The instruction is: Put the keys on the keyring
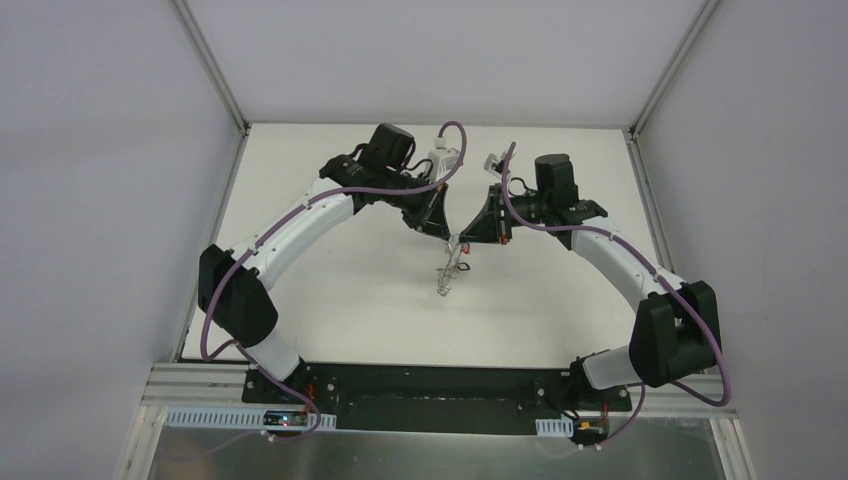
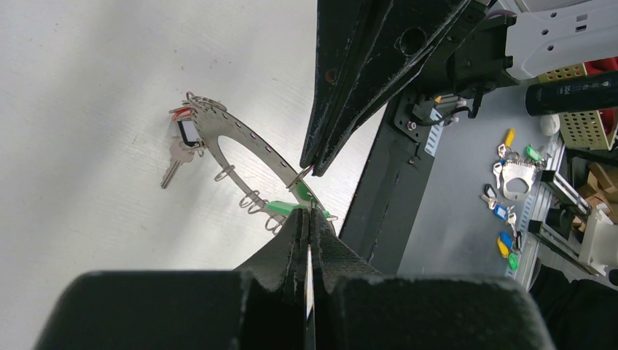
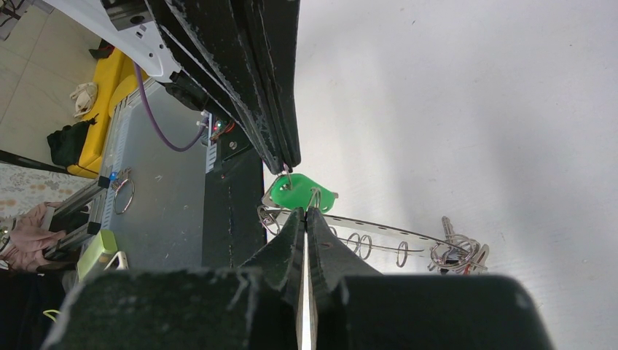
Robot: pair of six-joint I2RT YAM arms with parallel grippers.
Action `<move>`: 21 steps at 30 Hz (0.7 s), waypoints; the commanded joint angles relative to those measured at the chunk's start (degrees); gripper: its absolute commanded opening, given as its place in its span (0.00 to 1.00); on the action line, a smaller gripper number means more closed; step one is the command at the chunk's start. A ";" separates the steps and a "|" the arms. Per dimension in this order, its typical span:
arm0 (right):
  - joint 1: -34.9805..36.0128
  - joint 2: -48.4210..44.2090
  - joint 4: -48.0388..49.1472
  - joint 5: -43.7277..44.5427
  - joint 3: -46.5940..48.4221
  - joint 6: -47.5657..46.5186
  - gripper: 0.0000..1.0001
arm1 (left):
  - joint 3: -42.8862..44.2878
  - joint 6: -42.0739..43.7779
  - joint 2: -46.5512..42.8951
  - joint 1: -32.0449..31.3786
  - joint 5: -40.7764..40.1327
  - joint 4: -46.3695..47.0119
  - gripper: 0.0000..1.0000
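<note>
At one end of the single keyring (image 2: pixel 244 135): both pincers clenched on it, left gripper (image 2: pixel 309 213) and right gripper (image 3: pixel 306 213) tip to tip. Rim or wire loop, can't tell. One green key (image 3: pixel 302 193) sits right at that spot. Opposite end of the keyring: two more, one red key (image 2: pixel 182 113) and one dark key (image 2: pixel 187 132). Between the two ends are at least three bare wire loops (image 3: pixel 402 253). Keyring sits tilted over the table (image 1: pixel 350 290).

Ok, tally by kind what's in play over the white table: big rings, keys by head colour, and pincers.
Keyring: 1
Green-headed key: 1
Dark-headed key: 1
Red-headed key: 1, mostly hidden
Pincers: 2, the left pincer and the right pincer
Total: 6
</note>
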 commanded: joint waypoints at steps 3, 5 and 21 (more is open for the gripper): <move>-0.19 -1.03 1.03 -3.59 0.98 -0.82 0.00 | 1.40 0.77 0.56 -0.26 0.33 0.77 0.00; -0.20 -0.98 1.05 -3.82 0.98 -0.82 0.00 | 1.40 0.49 0.82 -0.47 0.19 0.90 0.00; -0.19 -1.09 1.39 -4.14 0.89 -0.55 0.00 | 0.54 0.53 0.62 -0.53 -1.29 1.01 0.00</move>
